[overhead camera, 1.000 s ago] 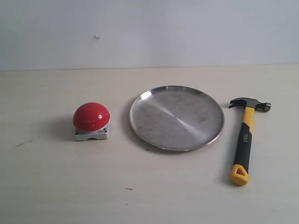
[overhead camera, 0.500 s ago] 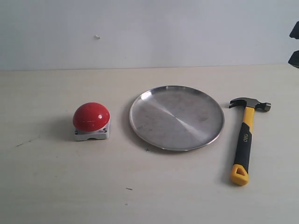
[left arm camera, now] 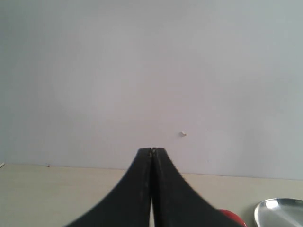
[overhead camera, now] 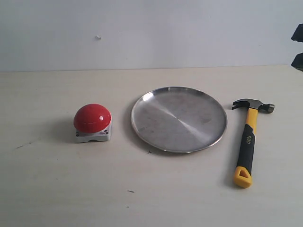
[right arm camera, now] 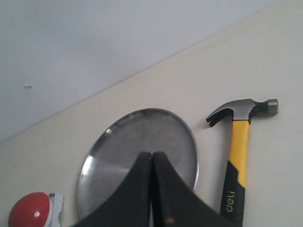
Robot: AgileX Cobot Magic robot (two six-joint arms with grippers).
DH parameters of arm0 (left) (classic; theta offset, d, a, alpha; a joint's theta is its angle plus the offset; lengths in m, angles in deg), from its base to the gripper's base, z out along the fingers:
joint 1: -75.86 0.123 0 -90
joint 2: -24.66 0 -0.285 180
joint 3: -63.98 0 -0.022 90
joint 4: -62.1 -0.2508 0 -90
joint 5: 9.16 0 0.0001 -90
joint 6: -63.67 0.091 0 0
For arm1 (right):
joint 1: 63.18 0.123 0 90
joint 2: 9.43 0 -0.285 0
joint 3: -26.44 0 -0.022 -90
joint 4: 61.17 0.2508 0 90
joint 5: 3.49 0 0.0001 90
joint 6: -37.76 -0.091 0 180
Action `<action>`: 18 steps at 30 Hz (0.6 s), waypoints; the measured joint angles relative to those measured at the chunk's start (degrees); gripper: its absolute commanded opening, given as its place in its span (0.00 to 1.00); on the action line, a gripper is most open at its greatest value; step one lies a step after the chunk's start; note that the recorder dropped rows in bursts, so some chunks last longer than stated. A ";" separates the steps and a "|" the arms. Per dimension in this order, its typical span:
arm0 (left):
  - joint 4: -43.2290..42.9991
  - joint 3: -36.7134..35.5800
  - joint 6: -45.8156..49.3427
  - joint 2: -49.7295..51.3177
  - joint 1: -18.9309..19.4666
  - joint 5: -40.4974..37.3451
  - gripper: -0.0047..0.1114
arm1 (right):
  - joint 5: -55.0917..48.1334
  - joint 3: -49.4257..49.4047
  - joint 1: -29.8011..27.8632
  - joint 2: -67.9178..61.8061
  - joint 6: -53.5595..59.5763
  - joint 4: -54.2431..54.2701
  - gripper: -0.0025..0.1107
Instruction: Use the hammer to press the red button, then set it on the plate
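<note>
The hammer (overhead camera: 248, 142) lies flat on the table at the right, dark head at the far end, yellow loop nearest; it also shows in the right wrist view as the hammer (right arm camera: 239, 146). The silver plate (overhead camera: 142, 118) sits mid-table, bare. The red button (overhead camera: 92, 117) on its grey base stands at the left. My right gripper (right arm camera: 152, 153) is shut and holds nothing, hovering high off to the right. In the exterior view only a dark bit of the right arm (overhead camera: 298, 47) shows at the right edge. My left gripper (left arm camera: 151, 150) is shut and empty, facing the wall.
A pale wall (overhead camera: 151, 33) backs the light wooden table (overhead camera: 151, 198). A small white speck (overhead camera: 98, 37) sticks to the wall. A few dark marks dot the tabletop near the front.
A dark part of the right arm came into the exterior view at the right edge half a second ago and has held there. The hammer, plate and button have not moved.
</note>
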 measured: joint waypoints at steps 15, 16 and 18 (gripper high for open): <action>0.00 0.00 0.00 0.00 0.00 0.00 0.04 | -6.11 0.03 -14.37 -0.23 0.00 0.92 0.02; 0.00 0.00 0.00 0.00 0.00 0.00 0.04 | -4.42 0.03 -14.37 -0.23 0.00 1.18 0.02; 0.00 0.00 0.00 0.00 0.00 0.00 0.04 | -0.98 0.14 -14.37 -0.23 -0.04 1.68 0.02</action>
